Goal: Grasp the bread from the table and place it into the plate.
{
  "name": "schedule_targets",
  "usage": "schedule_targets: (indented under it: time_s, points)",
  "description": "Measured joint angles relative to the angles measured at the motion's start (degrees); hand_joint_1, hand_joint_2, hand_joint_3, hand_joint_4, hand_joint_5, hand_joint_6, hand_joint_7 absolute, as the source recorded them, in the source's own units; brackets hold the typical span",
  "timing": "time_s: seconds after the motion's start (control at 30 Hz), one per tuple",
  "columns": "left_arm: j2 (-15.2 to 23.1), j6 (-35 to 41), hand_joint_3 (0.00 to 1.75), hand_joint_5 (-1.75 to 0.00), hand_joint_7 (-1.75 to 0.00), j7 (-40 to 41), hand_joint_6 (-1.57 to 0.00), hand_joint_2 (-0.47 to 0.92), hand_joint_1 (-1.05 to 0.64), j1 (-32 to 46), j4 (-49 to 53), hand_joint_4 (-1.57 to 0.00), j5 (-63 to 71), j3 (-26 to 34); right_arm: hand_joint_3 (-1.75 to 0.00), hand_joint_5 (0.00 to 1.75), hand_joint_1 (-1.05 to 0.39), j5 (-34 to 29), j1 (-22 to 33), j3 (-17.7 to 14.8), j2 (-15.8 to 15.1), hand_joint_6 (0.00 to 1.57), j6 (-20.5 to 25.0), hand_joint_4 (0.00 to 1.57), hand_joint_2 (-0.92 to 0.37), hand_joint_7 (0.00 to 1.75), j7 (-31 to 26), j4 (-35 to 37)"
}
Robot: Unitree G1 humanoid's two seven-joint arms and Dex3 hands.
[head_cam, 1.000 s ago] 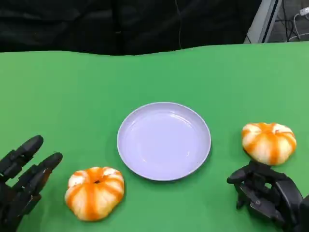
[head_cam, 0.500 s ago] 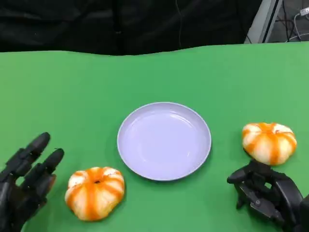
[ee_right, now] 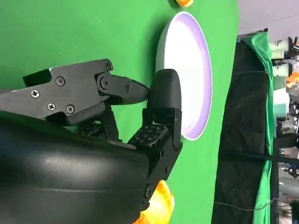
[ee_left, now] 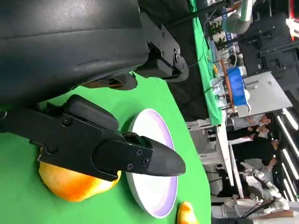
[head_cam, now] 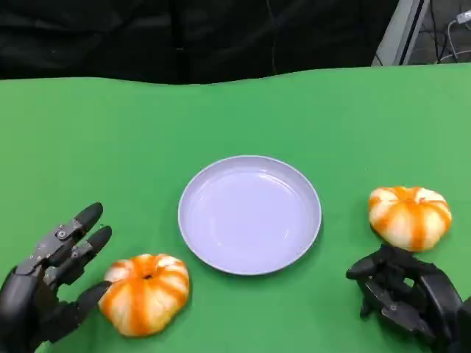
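Note:
Two orange-and-white pumpkin-shaped breads lie on the green table. One bread [head_cam: 145,293] sits front left, the other bread [head_cam: 410,215] to the right of the empty lavender plate [head_cam: 250,214]. My left hand [head_cam: 48,283] is open just left of the near bread, fingers spread, thumb almost touching it. In the left wrist view the bread [ee_left: 74,182] lies under my fingers [ee_left: 103,144], with the plate [ee_left: 156,186] beyond. My right hand [head_cam: 408,294] rests with fingers curled in, empty, just in front of the right bread. The right wrist view shows its curled fingers [ee_right: 154,126], the plate [ee_right: 187,74] and that bread [ee_right: 159,205].
The green cloth ends at a dark backdrop [head_cam: 184,37] along the far edge. A metal post [head_cam: 401,29] stands at the back right. People and equipment show far off in the left wrist view.
My left hand has moved right and forward toward the near bread, turning so its fingers spread beside it. The right hand, breads and plate have not moved.

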Motion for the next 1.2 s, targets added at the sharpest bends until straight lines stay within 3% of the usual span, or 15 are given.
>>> schedule_targets:
  time_s: [0.13, 0.37, 0.6, 0.87, 1.2]
  points:
    - [0.6, -0.6, 0.20, 0.00, -0.01, 2.1, -0.34, 0.92, -0.82, 0.6, 0.0, -0.35, 2.2, -0.8, -0.44, 1.75, -0.27, 0.0, 0.0, 0.0, 0.0, 0.73, 0.0, 0.65, -0.92, 1.10, 0.0, 0.0]
    - [4.7, -2.4, 0.21, -0.01, 0.00, 14.4, -0.34, 0.92, -0.90, 4.3, -8.3, -0.38, 20.3, -5.3, -0.45, 1.75, -0.27, -0.2, 0.0, 0.0, 0.0, 0.73, -0.1, 0.64, -0.92, 1.10, -0.3, 0.0]
    - [7.7, 3.5, 0.21, -0.01, 0.00, 19.2, -0.34, 0.92, -0.94, 7.6, -16.2, -0.38, 28.7, -10.2, -0.45, 1.75, -0.27, -0.3, 0.0, 0.0, 0.0, 0.73, -0.1, 0.65, -0.92, 1.10, -0.5, 0.1]
    - [11.8, 11.4, 0.35, -0.02, 0.00, 23.6, -0.36, 0.92, -0.99, 8.9, -23.6, -0.43, 37.1, -14.2, -0.43, 1.75, -0.28, -0.4, 0.0, 0.1, 0.0, 0.73, -0.1, 0.65, -0.92, 1.11, -0.7, 0.1]
    - [16.6, 24.1, 0.45, 0.00, 0.00, 24.7, -0.32, 0.92, -1.02, 8.8, -32.9, -0.41, 45.5, -19.4, -0.45, 1.75, -0.27, -0.4, 0.0, 0.1, 0.0, 0.73, -0.1, 0.65, -0.92, 1.11, -0.6, 0.0]
